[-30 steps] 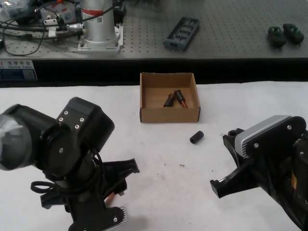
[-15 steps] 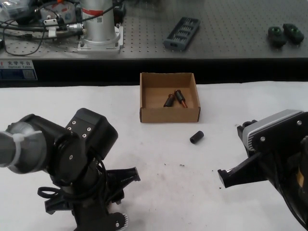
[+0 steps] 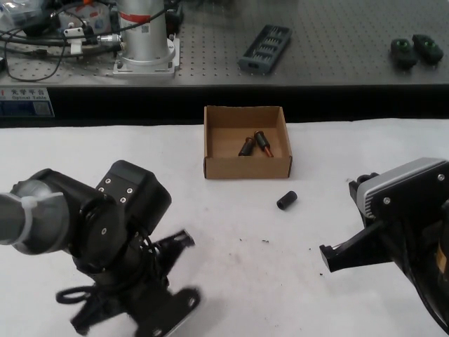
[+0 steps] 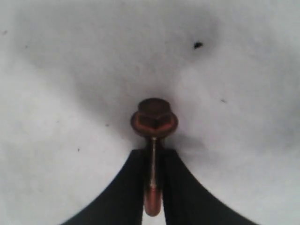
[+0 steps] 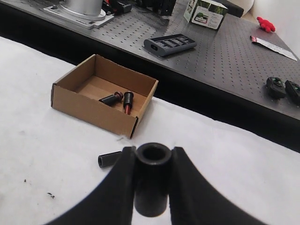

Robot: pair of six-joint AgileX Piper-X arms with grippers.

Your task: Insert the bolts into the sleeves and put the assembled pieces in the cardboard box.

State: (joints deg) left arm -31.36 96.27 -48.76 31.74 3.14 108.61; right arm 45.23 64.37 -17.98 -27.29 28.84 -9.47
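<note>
Cardboard box [image 3: 247,140] sits open at the middle of the table's [image 3: 231,225] far edge. Two assembled pieces [image 3: 254,145] lie side by side on its floor, toward the right wall; each is a dark sleeve with a reddish bolt in it. A loose sleeve [image 3: 286,200] lies on its side on the white table, just off the box's near right corner and apart from it.

Over the near left corner of the table the left arm [image 3: 105,225] hangs low. Its left fingers [image 4: 126,192] are nearly closed and pinch the shank of a coppery bolt [image 4: 153,119]. The flanged hexagonal head sticks out past the fingertips, pointing at the white surface close below.

At the near right corner the right arm [image 3: 400,217] is raised above the table. The right fingers [image 5: 117,187] are closed on a black held sleeve [image 5: 151,187], gripped by its sides. Its open bore faces up and back toward the wrist camera, and the loose sleeve lies on the table between the held sleeve and the box.

Behind the far edge runs a perforated metal board [image 3: 337,56] carrying a dark slotted tray [image 3: 264,48], a silver post [image 3: 144,31] and two small dark green parts [image 3: 417,50].
</note>
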